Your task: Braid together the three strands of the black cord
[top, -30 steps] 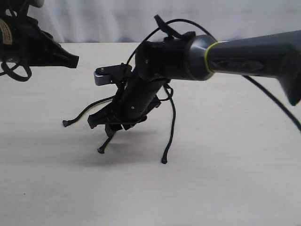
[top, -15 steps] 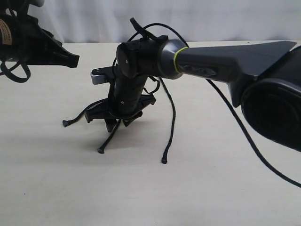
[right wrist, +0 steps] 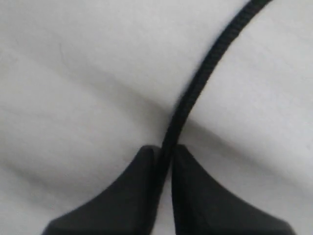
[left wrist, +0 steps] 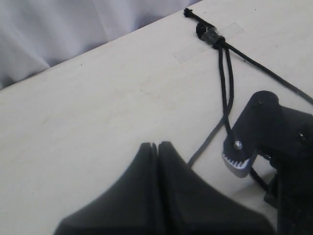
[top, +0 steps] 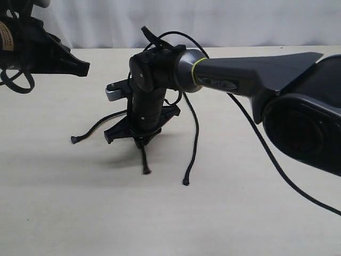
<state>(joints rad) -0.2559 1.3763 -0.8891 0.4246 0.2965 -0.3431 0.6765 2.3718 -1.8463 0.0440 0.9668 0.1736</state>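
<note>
Moved: the middle strand [top: 144, 160] has swung rightward since a second ago, so its tip now sits nearer the right strand [top: 195, 140]. The right arm has pushed further across toward the left.
Right gripper [right wrist: 165, 149]: matte black, wedge-shaped fingers pinch the middle strand, which runs out from between the tips. In the exterior view the gripper points down, close over the table [top: 240, 213], left of centre.
Left gripper [left wrist: 157, 145]: smooth black fingers are pressed flat together with nothing between them. It is held above the table's far left, well apart from the cord.
Middle strand: thin, with a tight woven texture that shows in the right wrist view. It drops from the pinch to a knobby tip at the table.
Left strand [top: 98, 126]: curves outward to the left and ends in a small knob.
Right strand: a long, nearly straight run with a knobby tip on the table, nearest the front.
Black cord [left wrist: 222, 73]: its three strands meet at a knotted end [left wrist: 211, 35] under a strip of clear tape [left wrist: 195, 49]. It lies mid-table beneath the right arm.
Table: pale beige and matte, with faint marks.
Cable [top: 266, 154]: smooth and black, trailing from the right arm off to the right.
</note>
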